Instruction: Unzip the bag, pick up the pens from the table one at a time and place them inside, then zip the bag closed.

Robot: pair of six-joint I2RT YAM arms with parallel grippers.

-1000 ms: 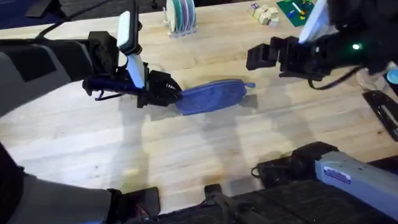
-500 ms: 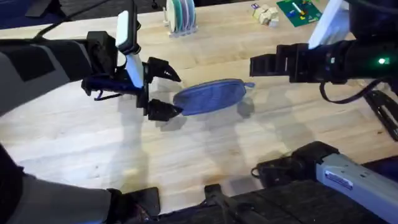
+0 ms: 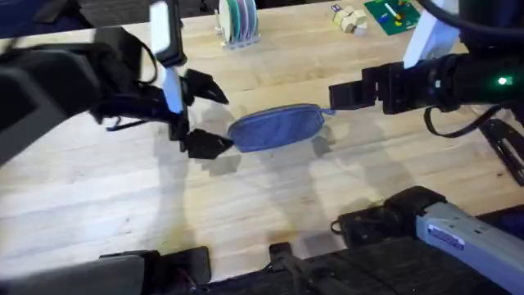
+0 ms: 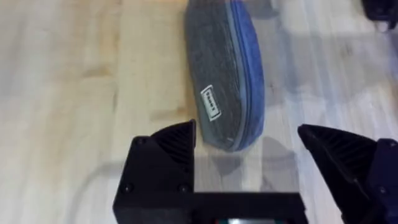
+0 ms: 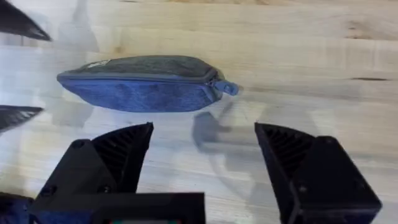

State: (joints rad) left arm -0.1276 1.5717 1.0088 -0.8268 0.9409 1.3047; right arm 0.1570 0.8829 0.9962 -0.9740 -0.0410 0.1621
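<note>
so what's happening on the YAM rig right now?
The small blue-grey fabric pouch lies zipped shut on the pale wooden table. Neither hand is holding it: the left hand sits open at one end, and the right hand is open just off the pull-tab end. No pens are visible on the table.

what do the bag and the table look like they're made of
Bag: looks like soft woven fabric, matte blue-grey, with a heathered weave, a stitched zipper seam and a small sewn label. Table: looks like pale wood planks with visible grain and seams and a smooth, slightly glossy finish, possibly sealed.
</note>
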